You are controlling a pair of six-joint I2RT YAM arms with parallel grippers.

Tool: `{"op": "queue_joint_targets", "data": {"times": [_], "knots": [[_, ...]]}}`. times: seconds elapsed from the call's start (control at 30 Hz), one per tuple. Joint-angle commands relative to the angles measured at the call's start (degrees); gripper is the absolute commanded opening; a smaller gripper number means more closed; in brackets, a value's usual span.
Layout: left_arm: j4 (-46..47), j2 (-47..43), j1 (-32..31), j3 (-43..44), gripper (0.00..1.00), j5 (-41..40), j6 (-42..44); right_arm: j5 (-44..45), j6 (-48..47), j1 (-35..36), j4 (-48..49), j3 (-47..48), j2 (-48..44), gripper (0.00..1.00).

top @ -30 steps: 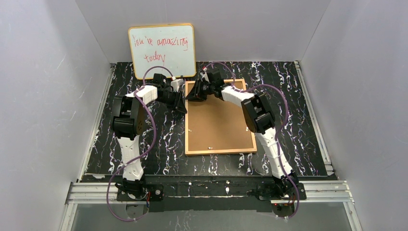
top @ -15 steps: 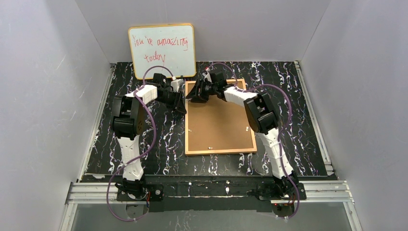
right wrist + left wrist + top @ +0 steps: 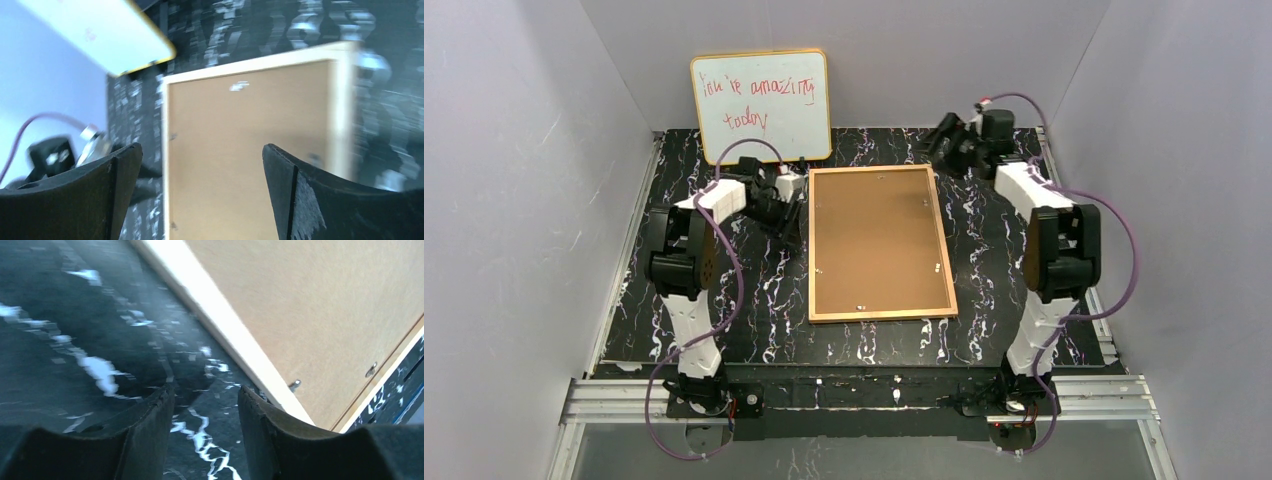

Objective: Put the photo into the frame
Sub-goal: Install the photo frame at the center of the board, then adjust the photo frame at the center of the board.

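Top view: frame (image 3: 879, 240) lies back-up on bench (image 3: 754, 300). Left hand (image 3: 789, 205) sits just beside its far-left corner. Right hand (image 3: 946, 140) is past the far-right corner, apart from it. Photo not visible in any view; whether it is under the backboard cannot be told.

Left wrist: fingers parted, nothing between. Frame edge just right of hand, small metal tab (image 3: 294, 385) ahead.

Right wrist: fingers wide apart, empty, frame ahead.

Judgement: tabs come next. Approach low, one fingertip per tab, other hand steadying the rim.
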Motion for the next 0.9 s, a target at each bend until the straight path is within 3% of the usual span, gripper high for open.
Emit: {"op": "queue_joint_targets", "data": {"times": [0.0,0.3,0.5,0.87], "knots": [[-2.6,-4.0,-6.1,-6.0,0.49,-6.9,5.4,8.6,-4.8,-4.9,-7.0,-6.0,-1.8,0.99],[-2.1,-7.0,-10.8,-11.7,0.46,-9.4,7.2,3.6,-3.9,-6.9,-9.0,-0.2,8.6,0.99],[-3.1,-8.5,-14.4,-13.9,0.45,-8.1,7.4,2.5,-3.4,-3.4,-11.0,6.2,14.1,0.99],[-15.9,-12.5,-10.1,5.6,0.49,-1.0,11.5,3.8,-3.0,-3.0,-9.8,4.2,13.9,0.99]]}}
